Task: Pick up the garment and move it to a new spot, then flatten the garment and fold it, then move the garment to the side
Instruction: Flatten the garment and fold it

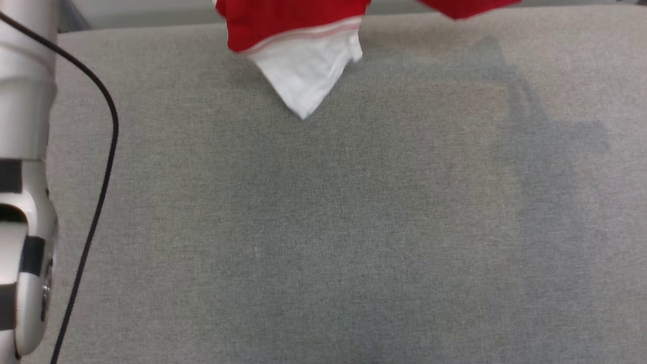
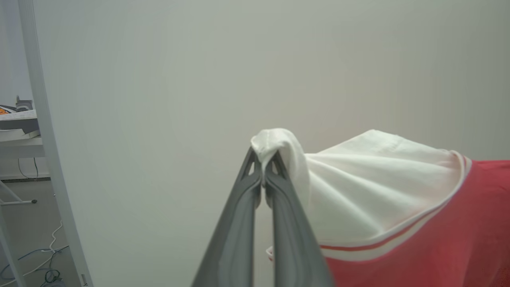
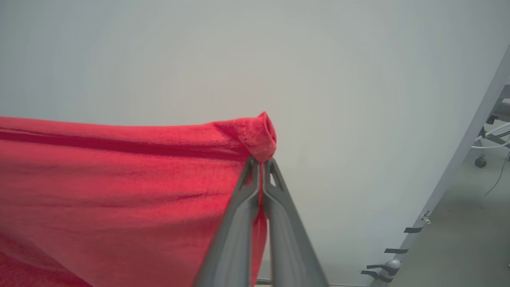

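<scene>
Red-and-white garment (image 1: 298, 35) hanging over the far edge of a grey woven surface (image 1: 323, 227).
From the head view, a soft white sleeve droops to a point below striped trim, above the coarse, flat grey cloth. The left wrist view shows the left gripper (image 2: 263, 169) pinched tight on bunched white sleeve fabric. The right wrist view shows the right gripper (image 3: 261, 165) clamped on a rolled red corner, with the red knit spreading away in shallow folds.
</scene>
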